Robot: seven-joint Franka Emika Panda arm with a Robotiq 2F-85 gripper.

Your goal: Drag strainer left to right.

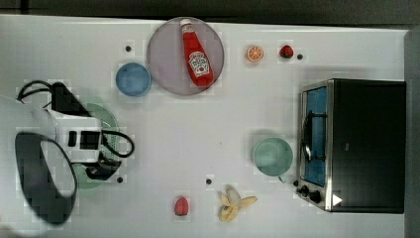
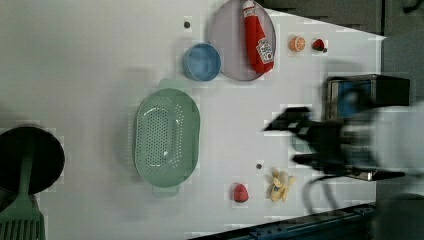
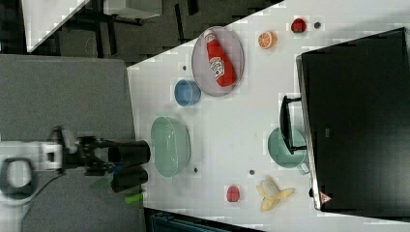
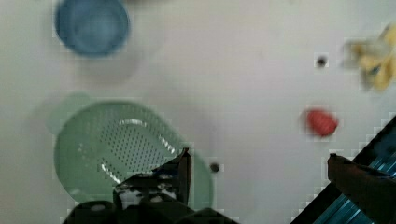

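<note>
Two wide-open, empty jaws of the gripper are hovering above the strainer sitting toward the top view's left on the bench, so lowering one finger inside its rim is looking wisest.

A ketchup bottle is seen lying on a round grey plate, with a small blue bowl just beside the plate. An orange slice and a strawberry are placed near each other. A teal bowl is set before a toaster oven; a peeled banana and another strawberry lie on the white surface.
</note>
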